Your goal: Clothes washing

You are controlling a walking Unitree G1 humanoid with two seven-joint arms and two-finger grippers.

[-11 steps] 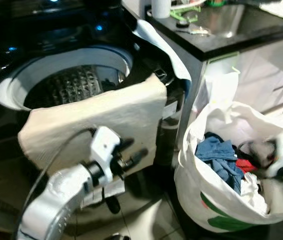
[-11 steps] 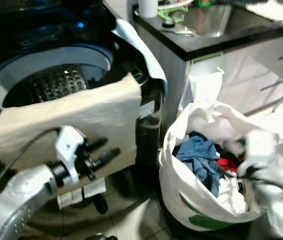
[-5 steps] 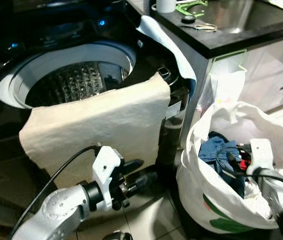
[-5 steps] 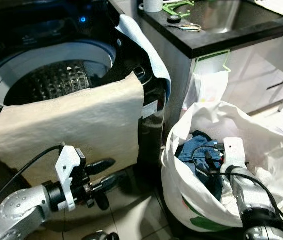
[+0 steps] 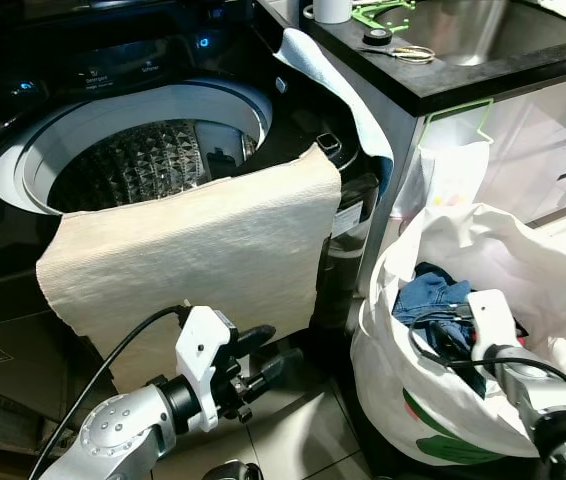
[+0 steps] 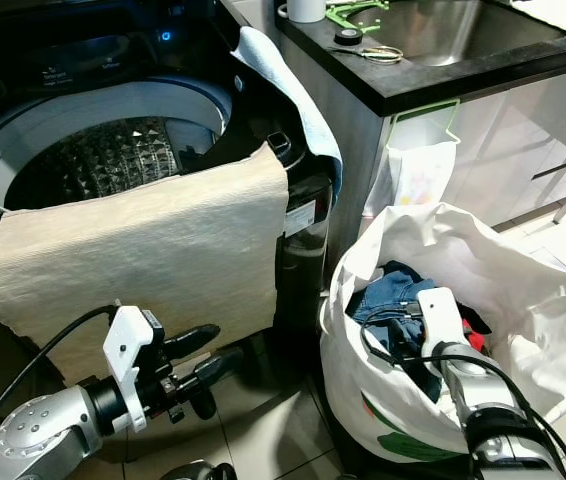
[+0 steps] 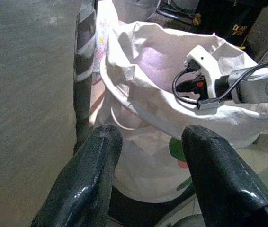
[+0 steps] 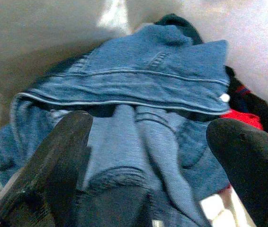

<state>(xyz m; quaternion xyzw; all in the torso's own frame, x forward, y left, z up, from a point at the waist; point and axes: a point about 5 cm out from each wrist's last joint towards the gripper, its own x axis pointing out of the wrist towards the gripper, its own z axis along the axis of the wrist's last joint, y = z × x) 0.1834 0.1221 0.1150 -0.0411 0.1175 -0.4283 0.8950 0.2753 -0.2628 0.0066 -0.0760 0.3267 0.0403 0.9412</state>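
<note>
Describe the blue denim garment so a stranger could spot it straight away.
Right of the open washing machine stands a white laundry bag on the floor, in front of the counter. The right gripper hangs open inside its mouth, over the blue denim garment lying on top. It is the one blue stitched piece, beside red and dark clothes.

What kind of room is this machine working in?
Most likely a home laundry corner beside a kitchen. A top-loading washing machine stands open with a cream towel draped over its front, a white bag of clothes sits on the floor, and a steel sink is set in the dark counter.
</note>
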